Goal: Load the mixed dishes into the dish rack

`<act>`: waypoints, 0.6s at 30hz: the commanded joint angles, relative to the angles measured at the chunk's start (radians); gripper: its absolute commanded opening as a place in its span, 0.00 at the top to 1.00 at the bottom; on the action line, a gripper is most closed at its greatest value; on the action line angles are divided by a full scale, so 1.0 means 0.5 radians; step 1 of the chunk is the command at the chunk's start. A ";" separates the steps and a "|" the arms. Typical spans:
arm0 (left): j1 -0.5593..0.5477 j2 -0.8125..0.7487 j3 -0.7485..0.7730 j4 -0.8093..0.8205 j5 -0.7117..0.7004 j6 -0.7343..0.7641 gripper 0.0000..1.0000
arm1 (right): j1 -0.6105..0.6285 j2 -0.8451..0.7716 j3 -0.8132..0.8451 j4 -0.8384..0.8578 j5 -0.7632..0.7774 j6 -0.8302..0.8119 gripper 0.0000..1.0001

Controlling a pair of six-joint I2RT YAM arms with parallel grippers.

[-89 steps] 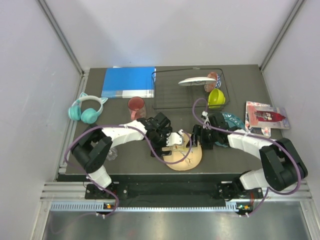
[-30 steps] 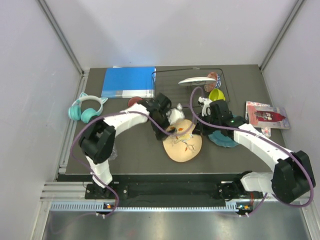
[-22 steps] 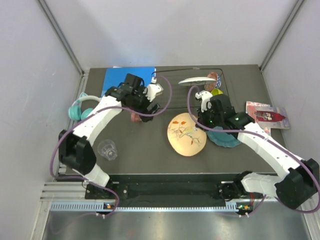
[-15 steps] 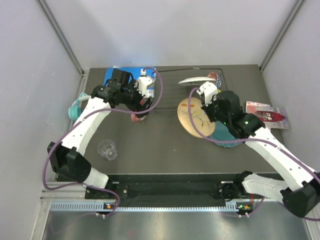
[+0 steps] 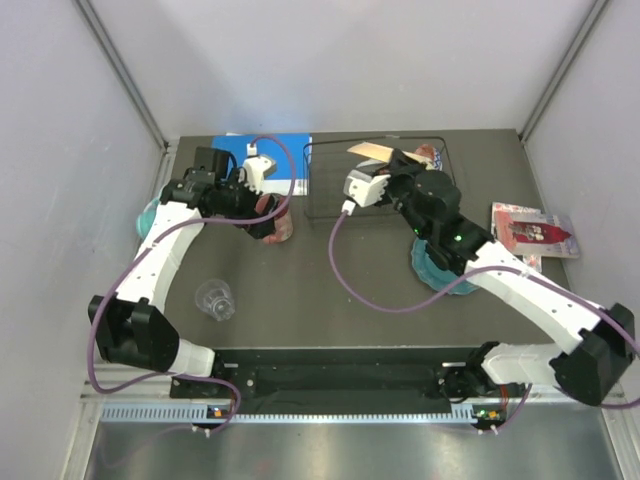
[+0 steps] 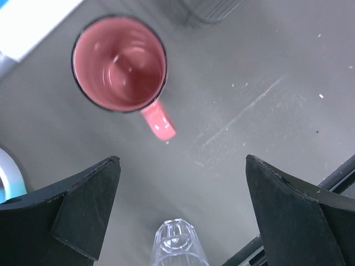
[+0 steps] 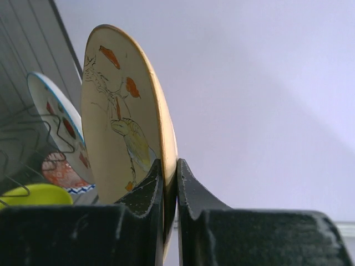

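Right tool is clamped on the rim of the peach plate, upright over the dish rack. Next it probably needs lowering into a slot. Left tool gapes empty above the red mug.

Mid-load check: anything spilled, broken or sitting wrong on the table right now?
Nothing looks spilled or broken. The peach plate stands on edge, pinched in the right gripper over the black wire dish rack. The misfits include the teal cat-ear headphones and the blue book, neither a dish.
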 commanded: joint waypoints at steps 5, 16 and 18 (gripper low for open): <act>0.096 -0.086 -0.134 0.198 0.060 -0.069 0.01 | -0.045 0.147 0.357 0.247 -0.033 -0.542 1.00; 0.216 -0.068 -0.168 0.349 0.133 -0.152 0.01 | -0.060 0.043 0.265 -0.029 -0.079 -0.376 1.00; 0.219 -0.062 -0.162 0.361 0.143 -0.161 0.01 | -0.036 0.012 0.219 -0.035 -0.046 -0.342 1.00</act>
